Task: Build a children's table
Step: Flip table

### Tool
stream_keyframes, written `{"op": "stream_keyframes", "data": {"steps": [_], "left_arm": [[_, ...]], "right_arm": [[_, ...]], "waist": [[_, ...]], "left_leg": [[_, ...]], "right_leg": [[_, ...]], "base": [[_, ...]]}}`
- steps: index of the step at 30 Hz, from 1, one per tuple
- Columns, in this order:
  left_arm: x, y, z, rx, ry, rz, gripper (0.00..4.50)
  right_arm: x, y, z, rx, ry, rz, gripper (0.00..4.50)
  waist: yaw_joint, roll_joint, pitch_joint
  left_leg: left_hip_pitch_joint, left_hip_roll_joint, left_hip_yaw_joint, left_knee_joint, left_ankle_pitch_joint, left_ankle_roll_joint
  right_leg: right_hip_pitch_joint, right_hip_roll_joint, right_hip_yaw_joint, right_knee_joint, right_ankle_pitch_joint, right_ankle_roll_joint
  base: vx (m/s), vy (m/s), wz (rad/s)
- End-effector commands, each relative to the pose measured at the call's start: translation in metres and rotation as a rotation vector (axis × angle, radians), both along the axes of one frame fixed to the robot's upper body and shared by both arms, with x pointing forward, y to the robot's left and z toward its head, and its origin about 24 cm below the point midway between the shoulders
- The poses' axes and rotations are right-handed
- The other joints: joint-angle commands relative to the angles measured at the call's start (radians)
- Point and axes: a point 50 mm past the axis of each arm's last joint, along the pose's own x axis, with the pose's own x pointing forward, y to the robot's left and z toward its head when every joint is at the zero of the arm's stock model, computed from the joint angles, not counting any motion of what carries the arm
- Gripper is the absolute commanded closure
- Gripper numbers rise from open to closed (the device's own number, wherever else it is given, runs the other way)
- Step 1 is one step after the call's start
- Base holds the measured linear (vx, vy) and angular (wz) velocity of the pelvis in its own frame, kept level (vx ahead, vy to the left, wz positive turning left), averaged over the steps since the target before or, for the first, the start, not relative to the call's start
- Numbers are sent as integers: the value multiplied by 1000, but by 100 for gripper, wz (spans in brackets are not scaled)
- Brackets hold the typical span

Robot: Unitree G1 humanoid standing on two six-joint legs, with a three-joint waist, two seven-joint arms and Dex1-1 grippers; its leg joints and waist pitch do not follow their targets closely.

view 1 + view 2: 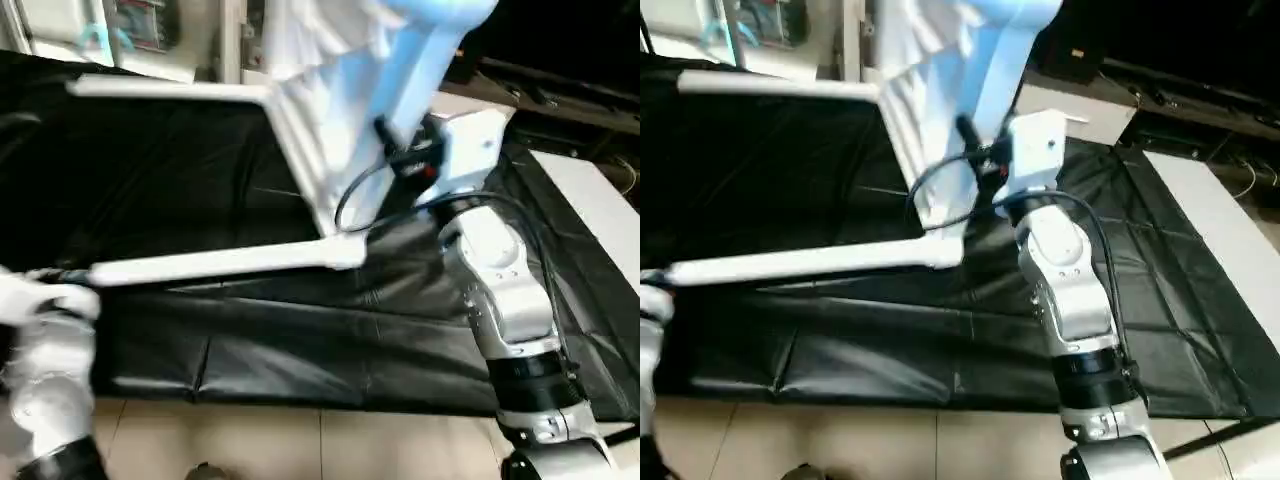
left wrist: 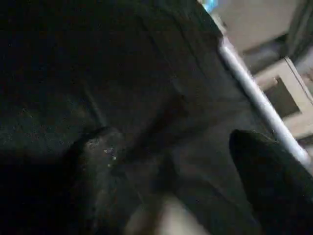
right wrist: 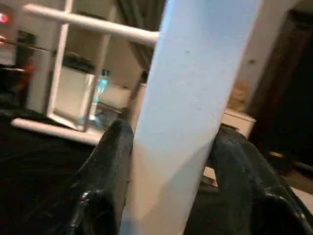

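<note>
Black-draped work table (image 1: 300, 340), tabletop (image 1: 320, 130), seemingly two legs, right hand (image 3: 168, 161) gripping the tabletop's edge, left hand (image 2: 166, 186) wide.

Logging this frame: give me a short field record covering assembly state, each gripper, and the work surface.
assembly: tabletop tipped on its side on the black-draped work table, two legs fitted, pointing toward the robot's left
raised edge: the tabletop's edge slants up
right gripper: right gripper shut on the tabletop's edge, one finger each side
left gripper: left gripper open, nothing between its fingers, over the black cloth
third and fourth legs: cannot tell
</note>
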Motion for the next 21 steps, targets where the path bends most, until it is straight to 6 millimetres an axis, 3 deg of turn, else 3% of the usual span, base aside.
{"op": "stream_keyframes", "data": {"steps": [1,8,12,14,15,16,21], "left_arm": [[-15,18,-18,-15,98,96,9],[-29,55,-7,116,144,162,9],[-22,52,9,303,138,53,9],[-11,36,16,396,129,-79,9],[-6,28,19,418,115,-135,9],[1,15,22,460,106,-226,9],[21,-35,30,587,59,-531,9]], "right_arm": [[-5,-15,29,0,-131,-71,236],[-6,-11,28,3,-120,-61,243],[-7,-5,27,15,-104,-29,244],[-9,2,28,29,-100,38,244],[-10,5,29,28,-98,49,189],[-11,7,30,28,-91,56,189],[-17,15,36,72,-84,92,134]], "waist": [[-5,27,-65],[-28,33,-64],[-29,39,-61],[-26,36,-60],[-22,40,-60],[-19,36,-58],[-12,42,-56]], "left_leg": [[22,-4,2,-73,-151,-88],[23,-2,1,-73,-175,-79],[31,3,5,-74,-179,-74],[32,5,5,-75,-188,-77],[37,6,6,-75,-202,-79],[37,6,8,-76,-215,-82],[34,7,7,-81,-244,-106]], "right_leg": [[43,-9,5,-44,-68,-33],[35,-8,8,-44,-105,-60],[26,-8,9,-43,-95,-81],[25,-8,9,-42,-101,-85],[21,-9,9,-42,-110,-90],[19,-8,9,-43,-117,-95],[19,-9,10,-40,-141,-85]], "base": [[0,0,0],[0,0,0],[0,0,0],[0,0,0],[0,0,0],[0,0,0],[0,0,0]]}}
